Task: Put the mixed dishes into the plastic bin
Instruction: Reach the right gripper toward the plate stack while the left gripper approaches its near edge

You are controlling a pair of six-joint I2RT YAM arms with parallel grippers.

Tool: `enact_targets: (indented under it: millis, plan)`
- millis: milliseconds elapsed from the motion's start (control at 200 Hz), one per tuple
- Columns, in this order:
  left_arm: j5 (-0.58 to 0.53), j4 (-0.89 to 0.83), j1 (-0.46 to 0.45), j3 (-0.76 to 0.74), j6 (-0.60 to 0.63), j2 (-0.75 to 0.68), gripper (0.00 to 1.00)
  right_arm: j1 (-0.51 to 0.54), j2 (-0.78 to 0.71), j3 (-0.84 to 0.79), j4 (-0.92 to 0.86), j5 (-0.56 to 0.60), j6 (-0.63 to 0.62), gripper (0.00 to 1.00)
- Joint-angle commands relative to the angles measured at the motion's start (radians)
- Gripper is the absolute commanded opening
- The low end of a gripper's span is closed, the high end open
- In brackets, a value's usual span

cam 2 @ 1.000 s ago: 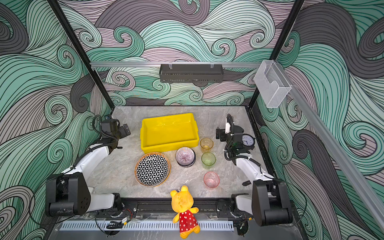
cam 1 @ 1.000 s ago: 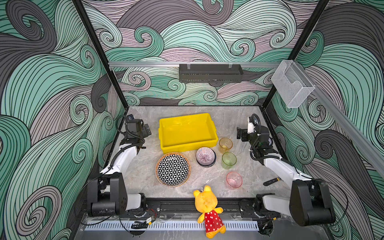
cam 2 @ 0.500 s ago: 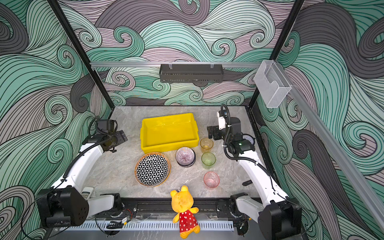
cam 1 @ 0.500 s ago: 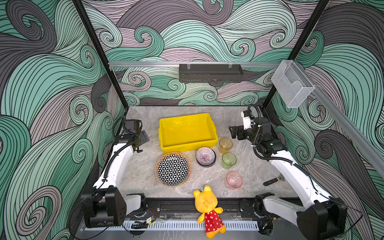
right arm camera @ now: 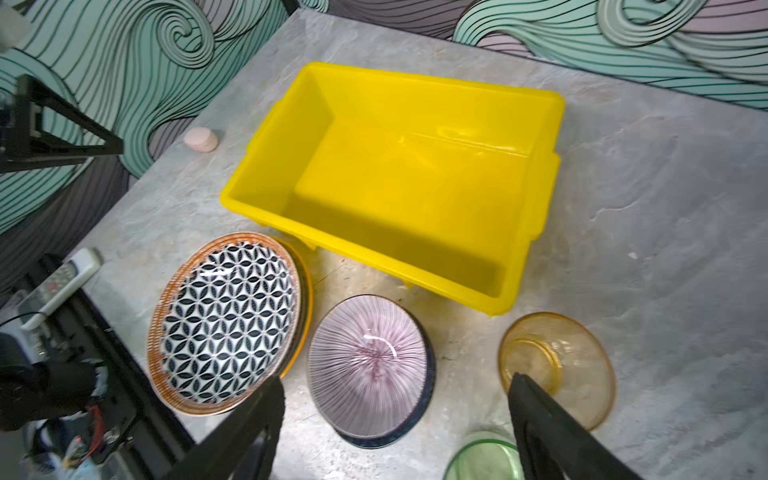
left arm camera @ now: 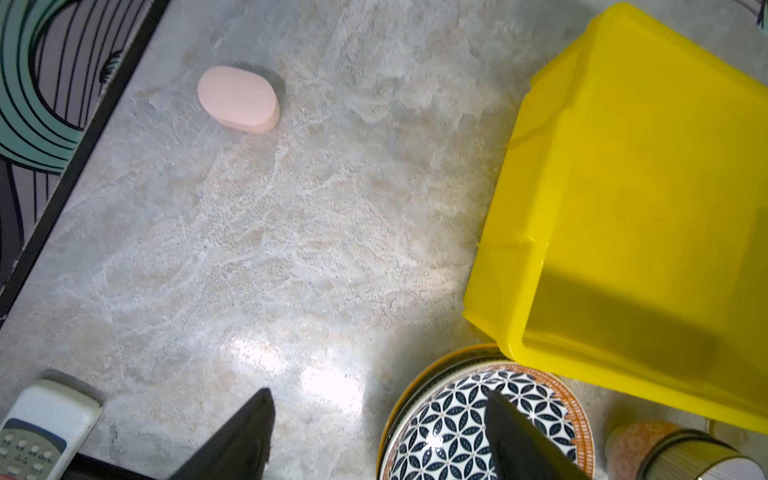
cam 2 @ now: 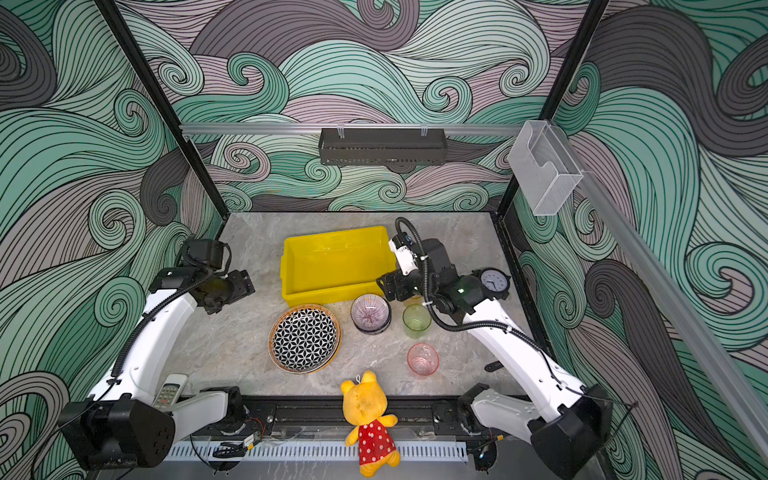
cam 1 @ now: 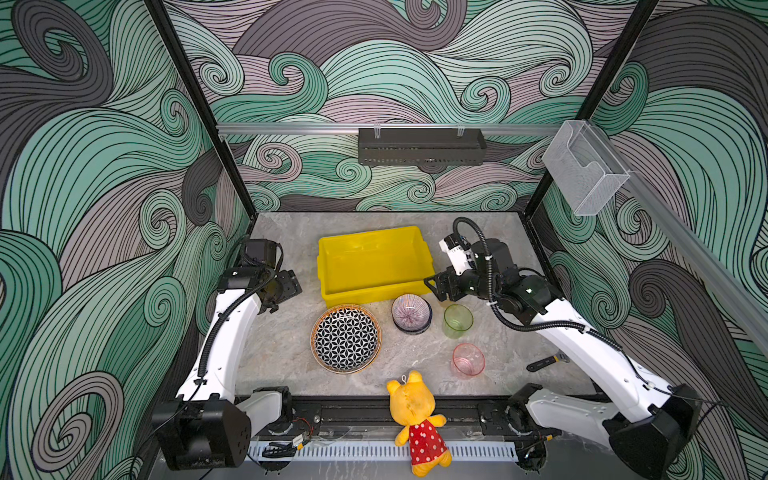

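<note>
- In both top views the yellow plastic bin (cam 1: 374, 293) (cam 2: 336, 291) stands empty mid-tabletop (cam 1: 282, 353), toward the rear edge.
- Between the bin and the front edge stand the geometric plate (cam 1: 345, 338), purple-striped bowl (cam 1: 411, 311), green cup (cam 1: 458, 320) and pink cup (cam 1: 468, 359); none is in the bin.
- The right end effector (cam 1: 436, 286) hangs by the bin's front right corner, and the left end effector (cam 1: 286, 286) hangs near the left edge, apart from the bin.
- A plush bear (cam 1: 415, 419) lies over the front edge and a black tool (cam 1: 546, 361) lies near the right edge.
- In a top view, a remote control (cam 2: 168, 390) lies under the left arm and a round dial (cam 2: 492, 280) stands behind the right arm.
- A black perforated rack (cam 1: 422, 146) and a white wire-mesh box (cam 1: 584, 166) hang on the walls.
- Left wrist view: the left end effector (left arm camera: 378, 395) is spread and empty, with one finger over the plate's rim. A pink oval block (left arm camera: 237, 99) lies alone on bare tabletop.
- Right wrist view: the right end effector (right arm camera: 397, 380) is spread and empty above the bowl, with one fingertip over the amber cup (right arm camera: 561, 365). A yellow-rimmed plate shows beneath the geometric plate.
</note>
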Motion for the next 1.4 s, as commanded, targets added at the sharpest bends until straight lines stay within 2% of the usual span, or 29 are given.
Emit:
enact_targets:
  millis: [0,220,590,766,931,1161,1396]
  plan:
    - [0.045,-0.129,-0.03,0.012,0.0,-0.029,0.8,0.077,0.045,0.039,-0.068,0.006,0.046,0.84]
    - [0.061,-0.133,-0.097,-0.079,-0.075,-0.113,0.78,0.226,0.133,0.087,-0.054,0.041,0.058,0.8]
    - [0.034,-0.187,-0.236,-0.134,-0.171,-0.184,0.77,0.356,0.275,0.136,-0.038,0.071,0.08,0.74]
    - [0.013,-0.228,-0.255,-0.147,-0.196,-0.233,0.77,0.368,0.313,0.15,-0.063,0.097,0.083,0.69]
    - [0.031,-0.239,-0.266,-0.168,-0.207,-0.264,0.71,0.372,0.343,0.145,-0.069,0.108,0.096,0.64]
    - [0.067,-0.204,-0.27,-0.239,-0.236,-0.279,0.66,0.388,0.421,0.165,-0.043,0.086,0.137,0.5]
    - [0.05,-0.21,-0.275,-0.252,-0.273,-0.279,0.64,0.389,0.501,0.195,-0.023,0.09,0.151,0.41]
